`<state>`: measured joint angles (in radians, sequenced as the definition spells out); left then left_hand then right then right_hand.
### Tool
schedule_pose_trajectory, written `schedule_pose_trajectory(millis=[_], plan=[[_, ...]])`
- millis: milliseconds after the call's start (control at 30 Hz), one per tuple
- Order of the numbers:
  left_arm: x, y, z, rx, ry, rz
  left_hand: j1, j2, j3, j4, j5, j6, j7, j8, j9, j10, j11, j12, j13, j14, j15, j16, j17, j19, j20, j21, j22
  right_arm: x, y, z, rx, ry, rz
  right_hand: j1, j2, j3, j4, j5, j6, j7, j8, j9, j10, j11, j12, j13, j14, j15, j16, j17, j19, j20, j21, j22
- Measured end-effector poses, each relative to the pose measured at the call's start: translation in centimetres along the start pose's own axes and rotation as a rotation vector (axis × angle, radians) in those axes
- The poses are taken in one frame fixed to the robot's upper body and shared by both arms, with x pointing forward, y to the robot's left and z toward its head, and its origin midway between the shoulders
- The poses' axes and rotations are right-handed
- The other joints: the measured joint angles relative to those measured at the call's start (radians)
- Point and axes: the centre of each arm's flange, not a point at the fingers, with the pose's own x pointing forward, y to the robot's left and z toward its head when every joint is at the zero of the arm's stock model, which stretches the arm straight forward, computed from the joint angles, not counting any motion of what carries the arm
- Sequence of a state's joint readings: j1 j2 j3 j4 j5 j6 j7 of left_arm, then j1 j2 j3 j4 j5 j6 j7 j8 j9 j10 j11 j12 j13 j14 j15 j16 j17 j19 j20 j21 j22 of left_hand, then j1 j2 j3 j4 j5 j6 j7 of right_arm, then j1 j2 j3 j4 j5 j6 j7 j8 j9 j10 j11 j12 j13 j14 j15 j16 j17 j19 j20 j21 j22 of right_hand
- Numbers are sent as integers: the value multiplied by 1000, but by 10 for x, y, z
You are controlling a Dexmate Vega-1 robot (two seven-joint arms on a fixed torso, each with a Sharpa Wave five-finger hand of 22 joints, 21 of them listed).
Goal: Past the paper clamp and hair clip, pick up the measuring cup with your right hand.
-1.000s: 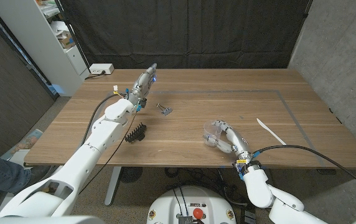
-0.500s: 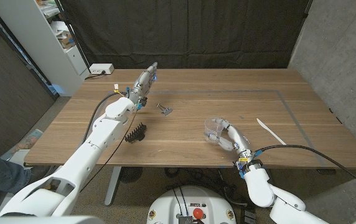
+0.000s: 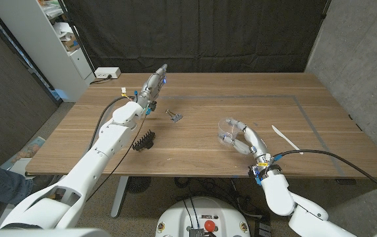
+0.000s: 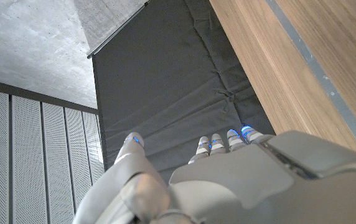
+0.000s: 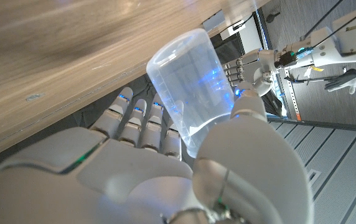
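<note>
My right hand (image 3: 246, 141) grips the clear measuring cup (image 3: 227, 131) near the table's front right and holds it a little above the wood. In the right wrist view the cup (image 5: 193, 84) sits between the thumb and the fingers (image 5: 142, 118) of that hand (image 5: 165, 168). The metal paper clamp (image 3: 173, 116) lies mid-table and the black hair clip (image 3: 145, 140) lies toward the front left. My left hand (image 3: 154, 85) is raised over the far left of the table with its fingers straight and nothing in it; the left wrist view shows that hand (image 4: 228, 174) holding nothing.
A white strip (image 3: 285, 138) lies on the table to the right of the cup. A grey tape line (image 3: 310, 122) marks out a rectangle on the wooden table (image 3: 202, 155). A white power strip (image 3: 107, 73) sits at the far left corner. Shelves (image 3: 57, 33) stand beyond.
My right hand has lifted the measuring cup slightly. The left arm has not moved.
</note>
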<state>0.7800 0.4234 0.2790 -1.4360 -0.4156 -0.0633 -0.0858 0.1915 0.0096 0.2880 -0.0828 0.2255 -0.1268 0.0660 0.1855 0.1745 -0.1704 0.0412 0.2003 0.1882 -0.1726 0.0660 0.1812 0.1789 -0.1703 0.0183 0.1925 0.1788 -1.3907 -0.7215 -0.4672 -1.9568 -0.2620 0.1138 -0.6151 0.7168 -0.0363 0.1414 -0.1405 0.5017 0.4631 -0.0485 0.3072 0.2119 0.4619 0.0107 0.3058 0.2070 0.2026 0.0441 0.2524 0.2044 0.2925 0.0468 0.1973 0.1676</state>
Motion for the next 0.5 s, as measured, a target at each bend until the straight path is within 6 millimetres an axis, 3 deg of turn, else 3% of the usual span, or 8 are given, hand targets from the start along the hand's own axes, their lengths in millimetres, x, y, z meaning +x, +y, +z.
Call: schedule_pose_trajectory(millis=[500], plan=[[4,0,1,-8,-11,4,-5,5,0,0,0,0,0,0,0,0,0,0,0,0,0,0,0,0,0,0,0,12,-25,17,30,-55,-9,9,9,7,1,-15,37,37,15,0,65,4,7,0,31,-2,7,0,14,-4,0,0]])
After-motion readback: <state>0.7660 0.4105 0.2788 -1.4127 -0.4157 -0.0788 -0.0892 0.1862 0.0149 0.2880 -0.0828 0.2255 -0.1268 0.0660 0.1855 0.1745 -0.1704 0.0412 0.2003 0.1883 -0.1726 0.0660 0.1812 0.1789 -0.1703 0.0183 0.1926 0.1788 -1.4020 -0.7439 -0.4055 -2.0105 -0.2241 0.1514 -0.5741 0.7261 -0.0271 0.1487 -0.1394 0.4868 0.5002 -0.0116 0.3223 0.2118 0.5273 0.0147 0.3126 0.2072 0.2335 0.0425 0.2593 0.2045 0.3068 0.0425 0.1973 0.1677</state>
